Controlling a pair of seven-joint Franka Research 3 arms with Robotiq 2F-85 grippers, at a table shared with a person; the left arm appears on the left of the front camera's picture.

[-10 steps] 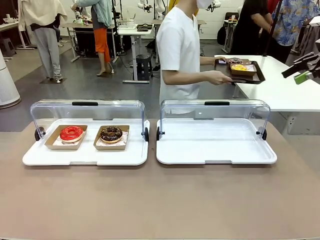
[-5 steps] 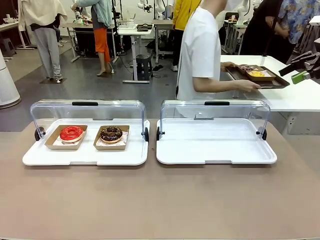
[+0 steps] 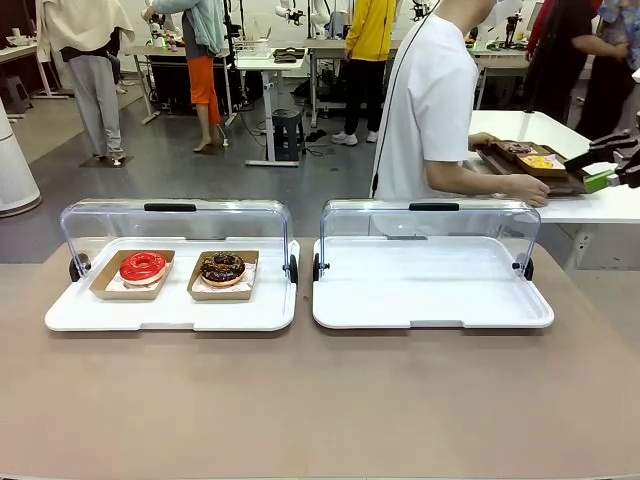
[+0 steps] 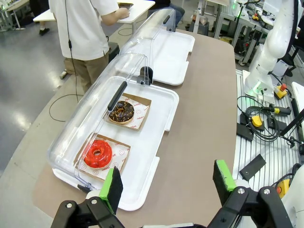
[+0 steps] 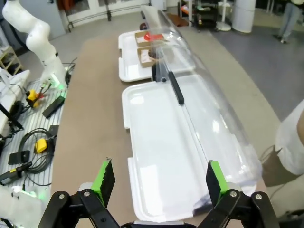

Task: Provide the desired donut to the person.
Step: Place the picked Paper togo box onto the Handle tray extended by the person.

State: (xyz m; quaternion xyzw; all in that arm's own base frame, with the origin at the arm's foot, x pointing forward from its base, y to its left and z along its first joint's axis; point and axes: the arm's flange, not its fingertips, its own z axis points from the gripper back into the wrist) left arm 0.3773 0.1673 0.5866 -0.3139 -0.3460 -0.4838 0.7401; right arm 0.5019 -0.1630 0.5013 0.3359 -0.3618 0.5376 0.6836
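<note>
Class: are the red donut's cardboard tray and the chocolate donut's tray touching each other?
Apart. The front view shows bare white tray between the red donut's cardboard tray and the chocolate donut's tray.

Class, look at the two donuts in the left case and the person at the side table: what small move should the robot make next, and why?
Probably wait, both grippers open and off the table. The person is turned away, hands on a brown tray at the side table, showing no choice. The red donut and chocolate donut sit untouched in their case.
</note>
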